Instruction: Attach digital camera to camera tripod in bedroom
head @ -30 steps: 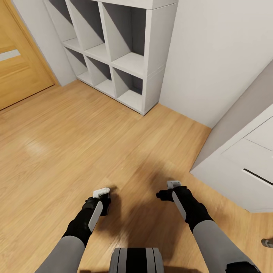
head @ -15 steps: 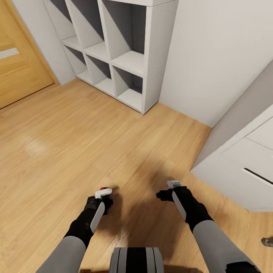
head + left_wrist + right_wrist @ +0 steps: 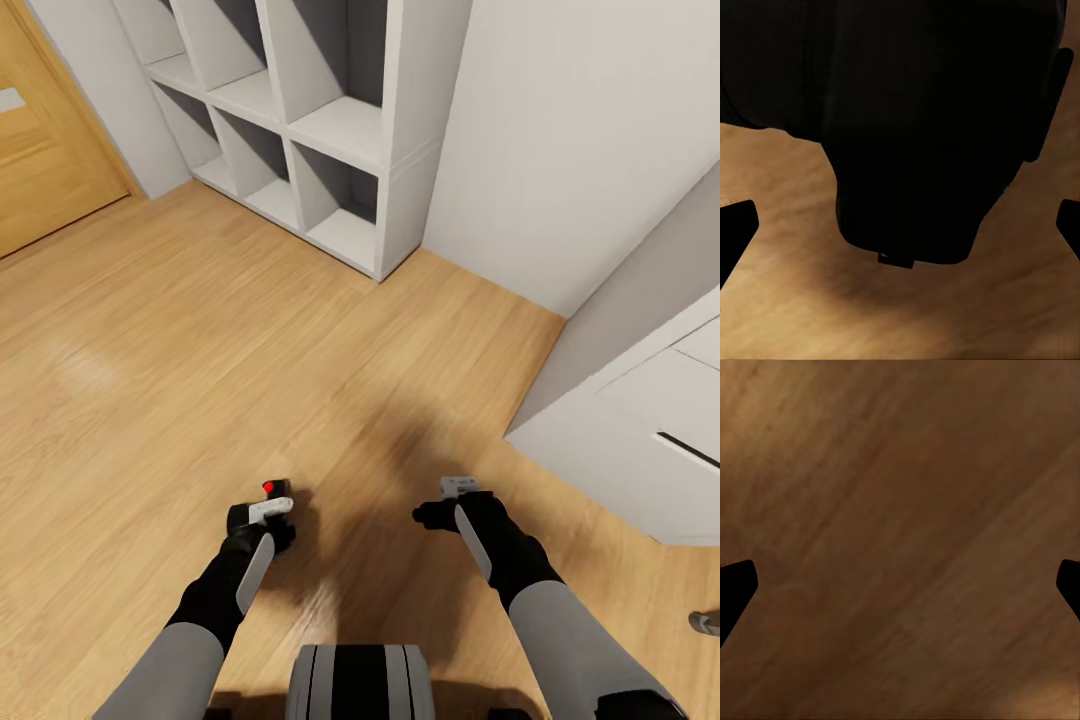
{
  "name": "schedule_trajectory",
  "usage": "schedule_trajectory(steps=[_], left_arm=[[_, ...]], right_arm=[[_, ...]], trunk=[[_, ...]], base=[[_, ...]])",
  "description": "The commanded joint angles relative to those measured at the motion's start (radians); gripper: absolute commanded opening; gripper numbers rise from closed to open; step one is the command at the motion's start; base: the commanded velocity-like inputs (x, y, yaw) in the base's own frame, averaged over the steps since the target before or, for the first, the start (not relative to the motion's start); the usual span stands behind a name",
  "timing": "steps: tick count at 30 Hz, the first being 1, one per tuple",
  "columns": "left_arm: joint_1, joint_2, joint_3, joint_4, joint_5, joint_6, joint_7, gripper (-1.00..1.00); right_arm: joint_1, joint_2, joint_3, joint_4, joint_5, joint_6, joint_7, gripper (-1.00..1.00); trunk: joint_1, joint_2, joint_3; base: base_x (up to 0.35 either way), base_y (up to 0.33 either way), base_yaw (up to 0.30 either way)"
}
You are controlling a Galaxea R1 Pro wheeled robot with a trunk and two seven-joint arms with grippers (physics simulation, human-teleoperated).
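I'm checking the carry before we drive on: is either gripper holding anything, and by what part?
The left gripper seems to carry the camera, its red button showing on top; which part is gripped cannot be told. The right gripper is open over bare floor.

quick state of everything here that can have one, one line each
camera: at the left gripper, off the floor, red button up
left gripper: around the camera; a firm grip is unclear
right gripper: open, empty, over bare floor
shelf unit: cubbies in view empty
door: looks shut
drawer unit: drawers shut
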Motion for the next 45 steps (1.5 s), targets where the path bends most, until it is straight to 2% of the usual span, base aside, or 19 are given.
schedule_trajectory(steps=[1,3,4,8,10,15,19,28,45], left_arm=[[0.000,-0.001,0.002,-0.001,0.010,0.003,0.007,1.00],[0.000,-0.001,0.001,-0.001,0.011,0.003,0.007,1.00],[0.000,0.005,-0.005,0.005,0.005,-0.003,0.001,1.00],[0.000,0.027,-0.027,0.027,0.003,-0.025,-0.005,1.00],[0.000,0.018,-0.038,0.037,0.003,-0.036,0.001,1.00],[0.001,0.009,-0.066,0.023,-0.002,-0.012,0.012,1.00],[0.001,0.007,-0.088,0.023,-0.006,0.010,0.016,1.00],[0.001,0.011,-0.136,0.026,-0.005,0.012,0.016,1.00],[0.001,0.016,-0.134,0.048,-0.004,-0.007,0.023,1.00]], right_arm=[[0.000,0.000,0.001,-0.001,-0.005,0.004,-0.001,1.00],[0.000,0.000,0.001,-0.001,-0.006,0.004,-0.001,1.00],[0.000,-0.006,0.003,0.005,-0.002,-0.002,-0.001,1.00],[0.000,-0.003,0.002,0.027,-0.003,-0.025,-0.001,1.00],[0.000,0.000,0.002,0.031,-0.003,-0.015,-0.001,1.00],[0.000,-0.004,0.002,0.034,-0.001,-0.002,-0.001,1.00],[0.000,-0.008,0.003,0.034,0.004,-0.006,0.001,1.00],[0.000,-0.010,0.003,0.034,0.005,-0.042,0.000,1.00],[0.000,-0.009,0.004,0.033,0.006,-0.043,-0.047,1.00]], trunk=[[0.000,-0.001,-0.005],[0.001,-0.001,-0.012],[0.001,-0.001,-0.012],[0.001,-0.001,-0.012],[0.001,-0.001,-0.012],[0.001,-0.001,-0.012],[0.001,-0.001,-0.012],[0.001,-0.001,-0.012],[0.001,-0.001,-0.012]], base=[[0.000,0.000,0.000],[0.000,0.000,0.000],[0.000,0.000,0.000],[0.000,0.000,0.000],[0.000,0.000,0.000],[0.000,0.000,0.000],[0.000,0.000,0.000],[0.000,0.000,-0.017],[0.000,0.000,-0.052]])
